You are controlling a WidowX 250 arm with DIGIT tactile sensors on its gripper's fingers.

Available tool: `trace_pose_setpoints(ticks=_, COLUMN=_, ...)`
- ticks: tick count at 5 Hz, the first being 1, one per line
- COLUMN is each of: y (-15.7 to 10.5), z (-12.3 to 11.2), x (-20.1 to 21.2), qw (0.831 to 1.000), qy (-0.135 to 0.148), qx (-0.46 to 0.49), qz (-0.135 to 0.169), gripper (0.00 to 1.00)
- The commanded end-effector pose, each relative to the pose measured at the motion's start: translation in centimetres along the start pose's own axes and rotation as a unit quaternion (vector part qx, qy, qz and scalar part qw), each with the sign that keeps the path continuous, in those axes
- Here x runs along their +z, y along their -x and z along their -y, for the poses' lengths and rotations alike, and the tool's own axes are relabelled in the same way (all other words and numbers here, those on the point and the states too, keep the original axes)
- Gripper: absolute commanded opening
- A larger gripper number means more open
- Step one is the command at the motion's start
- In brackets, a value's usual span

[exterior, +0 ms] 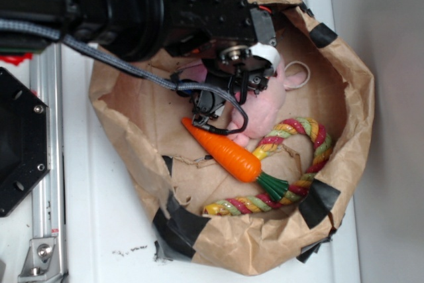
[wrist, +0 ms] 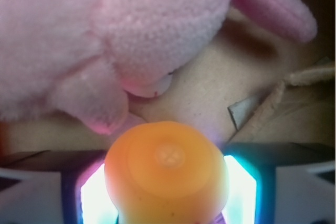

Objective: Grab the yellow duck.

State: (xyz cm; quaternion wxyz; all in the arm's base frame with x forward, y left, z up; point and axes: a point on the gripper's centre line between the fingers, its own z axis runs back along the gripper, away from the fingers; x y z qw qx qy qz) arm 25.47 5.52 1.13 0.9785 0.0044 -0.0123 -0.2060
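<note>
The gripper [exterior: 211, 112] looks closed on the carrot [wrist: 167, 174] beside the pink bunny [wrist: 105, 40], risking lifting the wrong toy since no duck shows.

I count one paper bag [exterior: 344, 117], one pink bunny [exterior: 265, 107], one orange carrot [exterior: 228, 154], one striped rope loop [exterior: 311, 157]. One robot arm [exterior: 132, 4] over the bag. Wrist view: one bunny [wrist: 105, 40], one orange object [wrist: 165, 174] right at the lens.
</note>
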Motion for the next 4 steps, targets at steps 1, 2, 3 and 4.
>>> trace_pose_setpoints(ticks=1, y=-2.7, z=2.6, x=8.5, qw=0.995, qy=0.024, qx=0.050, qz=0.078, gripper=0.00)
trace_pose_setpoints(ticks=2, y=-4.3, z=2.2, x=13.6, qw=0.990, qy=0.011, qx=0.095, qz=0.101, gripper=0.00)
trace_pose_setpoints(ticks=3, y=-5.4, z=2.3, x=18.5, qw=0.989, qy=-0.012, qx=0.109, qz=0.097, gripper=0.00)
trace_pose_setpoints(ticks=4, y=-4.9, z=3.0, x=18.9, qw=0.987, qy=-0.025, qx=0.125, qz=0.097, gripper=0.00)
